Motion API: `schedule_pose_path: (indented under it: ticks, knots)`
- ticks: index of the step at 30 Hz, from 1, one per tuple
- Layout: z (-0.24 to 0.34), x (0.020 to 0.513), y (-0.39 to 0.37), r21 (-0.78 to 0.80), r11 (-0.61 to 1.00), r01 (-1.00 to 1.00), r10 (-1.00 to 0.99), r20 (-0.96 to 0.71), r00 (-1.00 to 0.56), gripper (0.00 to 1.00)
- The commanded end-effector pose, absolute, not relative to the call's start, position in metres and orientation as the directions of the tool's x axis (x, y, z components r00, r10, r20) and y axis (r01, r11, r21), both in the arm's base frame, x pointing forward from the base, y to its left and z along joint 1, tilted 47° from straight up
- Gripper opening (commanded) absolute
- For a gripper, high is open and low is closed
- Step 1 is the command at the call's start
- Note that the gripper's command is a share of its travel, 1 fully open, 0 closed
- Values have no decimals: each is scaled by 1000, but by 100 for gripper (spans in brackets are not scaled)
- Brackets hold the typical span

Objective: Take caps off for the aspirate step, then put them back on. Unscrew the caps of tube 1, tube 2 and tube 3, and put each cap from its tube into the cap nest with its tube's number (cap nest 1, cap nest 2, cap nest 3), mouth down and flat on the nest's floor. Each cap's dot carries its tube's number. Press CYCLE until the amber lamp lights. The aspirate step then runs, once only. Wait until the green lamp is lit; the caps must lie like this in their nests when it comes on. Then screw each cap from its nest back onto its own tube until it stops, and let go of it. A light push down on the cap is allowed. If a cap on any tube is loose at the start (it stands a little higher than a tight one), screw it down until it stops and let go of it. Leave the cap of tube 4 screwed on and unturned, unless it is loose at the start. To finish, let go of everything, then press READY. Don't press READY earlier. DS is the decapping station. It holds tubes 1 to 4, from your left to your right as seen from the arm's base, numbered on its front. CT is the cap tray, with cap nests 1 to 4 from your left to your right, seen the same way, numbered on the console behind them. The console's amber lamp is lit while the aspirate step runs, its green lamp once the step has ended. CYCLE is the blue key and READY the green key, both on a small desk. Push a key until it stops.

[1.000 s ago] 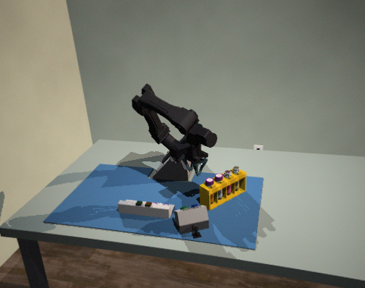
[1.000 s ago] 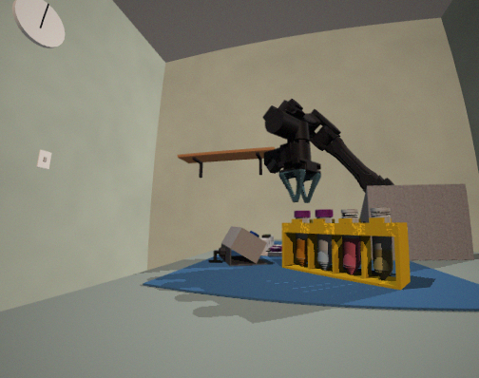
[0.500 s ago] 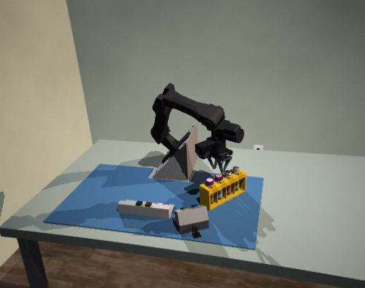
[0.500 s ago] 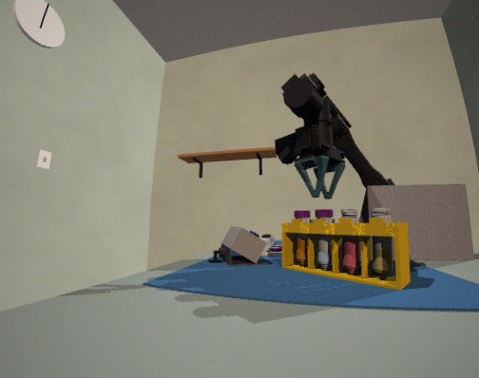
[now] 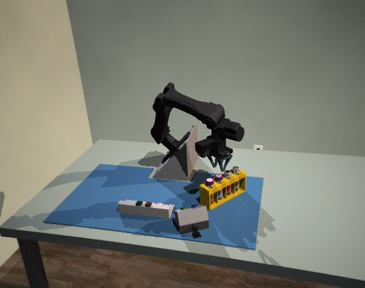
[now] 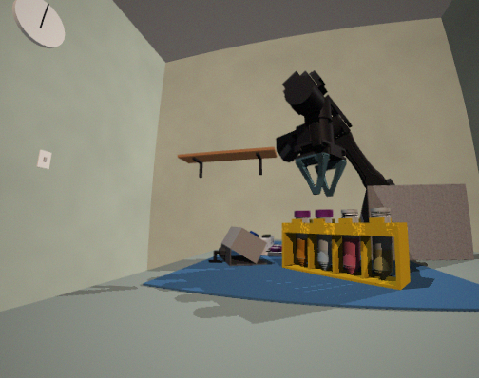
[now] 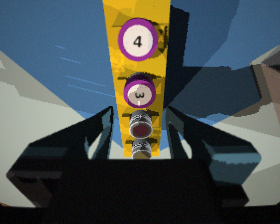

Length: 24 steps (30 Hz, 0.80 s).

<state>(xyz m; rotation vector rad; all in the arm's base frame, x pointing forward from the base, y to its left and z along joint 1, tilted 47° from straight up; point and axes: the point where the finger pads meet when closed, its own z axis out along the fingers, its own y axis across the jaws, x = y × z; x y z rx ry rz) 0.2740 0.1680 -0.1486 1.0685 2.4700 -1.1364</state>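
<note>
- Two purple-rimmed caps read 4 (image 7: 137,41) at 12 o'clock and 3 (image 7: 140,93) below, on yellow decapping station (image 7: 113,60).
- Pincer (image 7: 140,131) half apart, empty, above uncapped tubes (image 7: 140,130).

The hand (image 6: 323,187) hangs above the decapping station (image 6: 345,229), apart.

The setting was a small laboratory bench set up in a plain room. A yellow rack (image 6: 345,229) held four sample tubes, two with purple caps (image 6: 302,214) and two uncapped. It stood on a blue mat (image 5: 99,195) on a grey table (image 5: 316,195), beside a grey button box (image 5: 191,218) and a black robot arm (image 5: 193,106). The walls carried a clock (image 6: 38,21), a wooden shelf (image 6: 227,155) and a switch plate (image 6: 44,159).
</note>
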Motion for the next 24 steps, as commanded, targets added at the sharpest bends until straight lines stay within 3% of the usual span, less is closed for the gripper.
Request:
schedule_pose_path:
  ticks: [1,24]
  knots:
    - [-142,278,175,-552,450,702,526,-471,-708,49]
    - [-166,275,150,-552,450,702,526,-472,-708,49]
